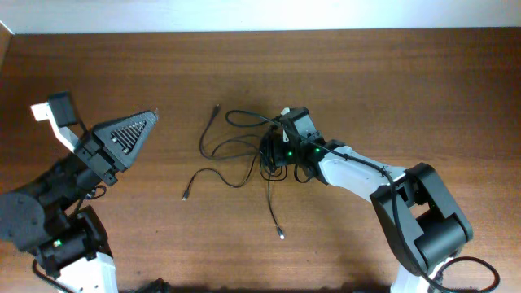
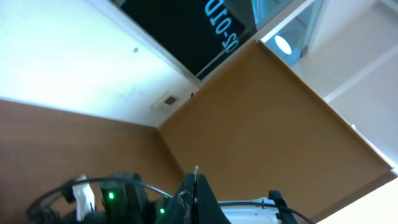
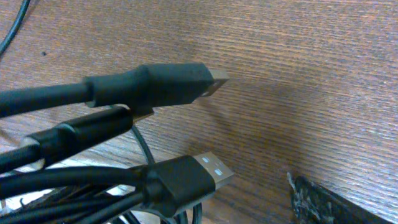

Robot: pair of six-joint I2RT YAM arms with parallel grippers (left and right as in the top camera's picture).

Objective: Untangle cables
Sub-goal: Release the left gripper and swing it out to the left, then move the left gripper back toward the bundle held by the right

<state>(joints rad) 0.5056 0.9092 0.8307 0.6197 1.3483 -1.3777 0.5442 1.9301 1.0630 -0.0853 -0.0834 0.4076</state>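
At the left of the overhead view, the left arm is a bulk of matte black housings with a white bracket at its top. Its lower part is cut off by the frame edge. The left gripper is a black wedge with a ribbed, grid-like face that narrows to a point. Its jaws are pressed together on nothing, well apart from the cables. Beneath it spreads the tabletop, reddish-brown with a fine wood grain. In the left wrist view the same gripper is a thin dark spike at the bottom edge, set against a white wall and tan panels.

The cables lie mid-frame. They are thin, black, rubbery cords, knotted densely at the centre and sprawling in loose loops to the left and downward, with small plug ends. How many cords there are is hard to make out.

The right gripper sits over the knot, and from above its fingertips are lost among the black cords. The right wrist view shows three flat, metal-tipped plugs in smooth moulded sleeves, with blurred cords bunched at lower left. Only one rough, scuffed finger shows, in the lower right corner. The other is out of frame, so the jaws stand apart, clamping nothing. At the right, the white-and-black right arm is cut off at the bottom.
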